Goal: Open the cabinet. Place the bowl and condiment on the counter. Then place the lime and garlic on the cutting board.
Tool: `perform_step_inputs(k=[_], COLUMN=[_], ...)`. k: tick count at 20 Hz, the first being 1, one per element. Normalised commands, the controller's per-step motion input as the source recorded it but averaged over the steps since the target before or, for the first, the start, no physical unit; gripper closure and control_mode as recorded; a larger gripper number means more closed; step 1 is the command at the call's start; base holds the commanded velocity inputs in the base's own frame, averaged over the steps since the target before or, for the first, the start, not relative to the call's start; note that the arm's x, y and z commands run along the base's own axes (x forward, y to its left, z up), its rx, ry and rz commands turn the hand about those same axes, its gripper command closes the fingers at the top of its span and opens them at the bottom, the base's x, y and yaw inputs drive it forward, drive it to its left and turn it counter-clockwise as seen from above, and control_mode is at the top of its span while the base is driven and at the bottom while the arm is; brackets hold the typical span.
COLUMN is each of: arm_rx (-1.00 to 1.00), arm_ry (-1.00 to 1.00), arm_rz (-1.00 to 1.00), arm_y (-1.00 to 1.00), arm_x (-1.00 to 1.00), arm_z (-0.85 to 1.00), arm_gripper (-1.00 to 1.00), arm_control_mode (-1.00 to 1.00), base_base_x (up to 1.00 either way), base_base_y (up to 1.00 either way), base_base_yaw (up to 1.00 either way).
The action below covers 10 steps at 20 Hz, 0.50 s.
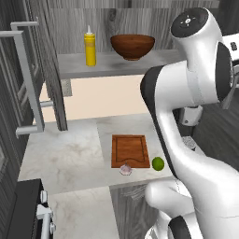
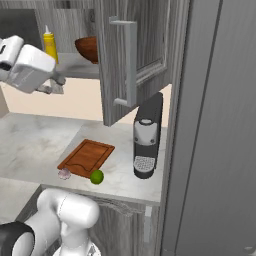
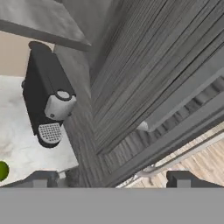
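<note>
The cabinet stands open, its left door (image 1: 44, 70) and right door (image 2: 135, 55) swung out. On the grey inner shelf (image 1: 112, 63) the yellow condiment (image 1: 90, 46) stands left of the brown bowl (image 1: 132, 45). Below, the cutting board (image 1: 130, 150) lies on the counter (image 1: 65, 154). The garlic (image 1: 125, 169) touches the board's near edge, and the lime (image 1: 158, 163) lies off its near right corner. My gripper (image 3: 111, 180) is open with nothing between its fingers. It hangs in front of the shelf (image 2: 57, 84) and faces the right door's inner side and bar handle (image 3: 188, 94).
A black coffee machine (image 2: 146, 137) stands on the counter right of the board, under the open right door. A tall dark panel (image 2: 215, 125) closes off the right side. The left door's bar handle (image 1: 28, 79) juts out at the left. A stove edge (image 1: 28, 210) sits at lower left.
</note>
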Motion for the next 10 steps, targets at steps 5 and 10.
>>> perform_step_inputs(k=[5, 10], arm_rx=[-0.47, -0.37], arm_ry=[0.03, 0.01], arm_rz=[0.01, 0.15], arm_y=[0.07, 0.00], arm_x=[0.23, 0.36], arm_z=[-0.37, -0.41], arm_gripper=[-1.00, -1.00], arm_control_mode=[-1.00, -1.00], base_base_x=[0.00, 0.00], base_base_y=[0.00, 0.00], base_base_yaw=[0.00, 0.00])
